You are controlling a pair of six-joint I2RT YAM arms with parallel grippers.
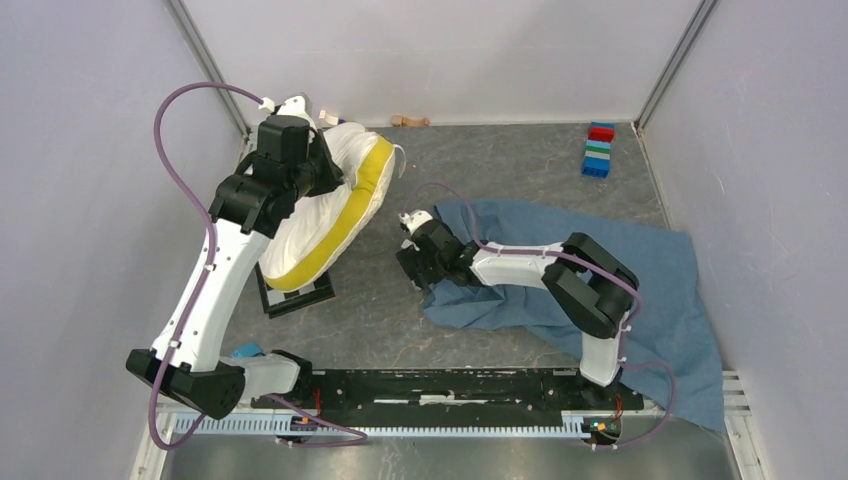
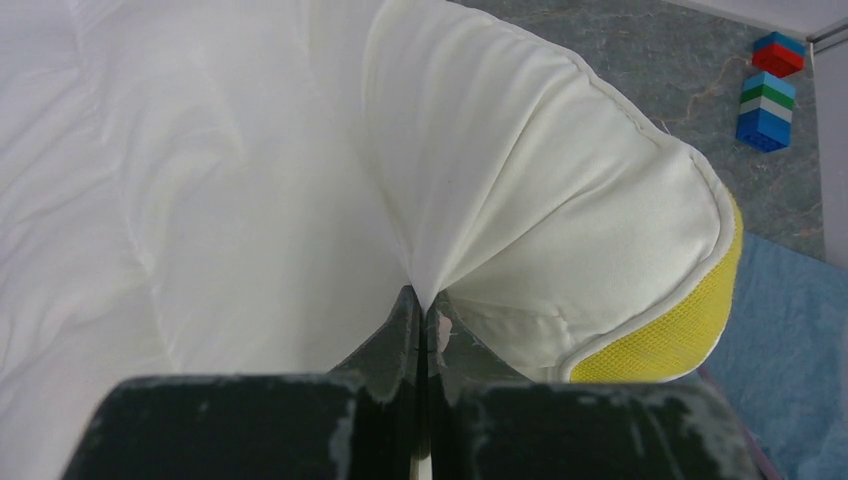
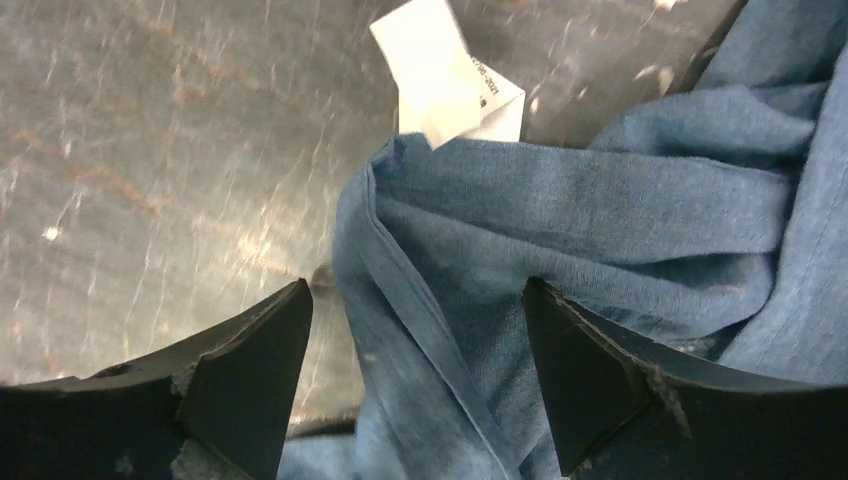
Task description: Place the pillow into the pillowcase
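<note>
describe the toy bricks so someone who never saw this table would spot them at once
On the grey marbled table, go to the far right corner, beyond the crumpled blue pillowcase. A short row of toy bricks sits there. They are the only many-coloured thing: red, green, white and blue, against plain cloth and bare tabletop.

We see the pillow (image 2: 250,150) in smooth, matt cream cloth, softly creased — its yellow band (image 2: 680,335) a coarser mesh weave. The pillowcase (image 3: 600,200) is matt dusty-blue woven cloth, wrinkled, with a crisp white tag (image 3: 445,75). The tabletop (image 3: 150,150) looks like grey marbled stone, faintly glossy. The right claw (image 3: 415,290) is matt black plastic, scuffed pale.
</note>
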